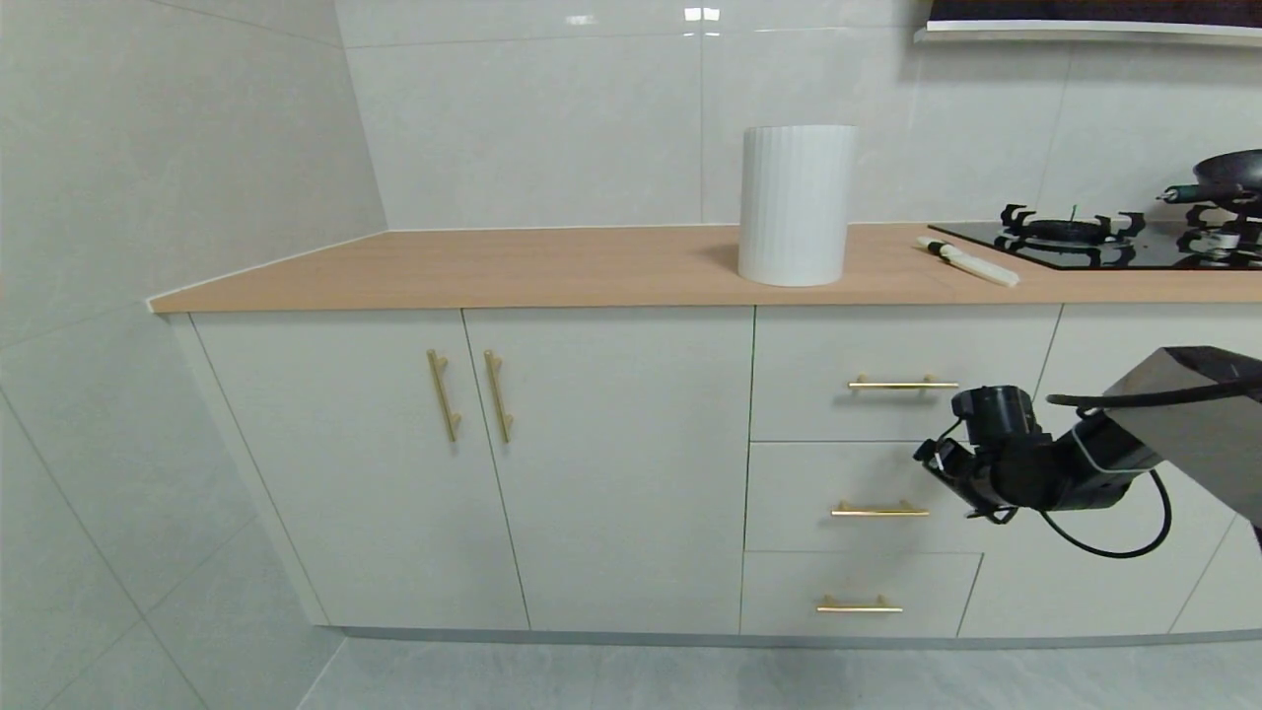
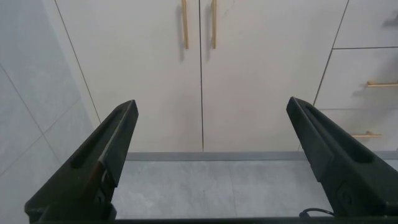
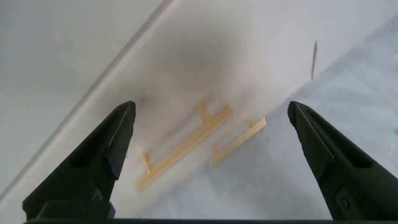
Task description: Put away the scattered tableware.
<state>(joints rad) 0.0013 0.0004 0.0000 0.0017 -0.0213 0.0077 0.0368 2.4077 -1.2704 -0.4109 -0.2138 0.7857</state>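
Note:
A pale, long utensil (image 1: 968, 260) lies on the wooden countertop (image 1: 552, 266), just left of the gas hob (image 1: 1104, 242). A tall white ribbed container (image 1: 797, 204) stands upright on the counter to its left. My right gripper (image 1: 945, 465) hangs below counter height in front of the drawers, near the middle drawer's gold handle (image 1: 879, 511). In the right wrist view this gripper (image 3: 210, 107) is open and holds nothing, with two gold handles (image 3: 186, 143) beyond it. My left gripper (image 2: 211, 106) is open and empty, low down and facing the double cabinet doors (image 2: 249, 74).
A dark pan (image 1: 1232, 177) sits on the hob at the far right. Three stacked drawers (image 1: 897, 394) lie right of the double doors (image 1: 473, 463). A tiled wall closes off the left side, and grey floor (image 2: 211, 186) runs along the cabinet base.

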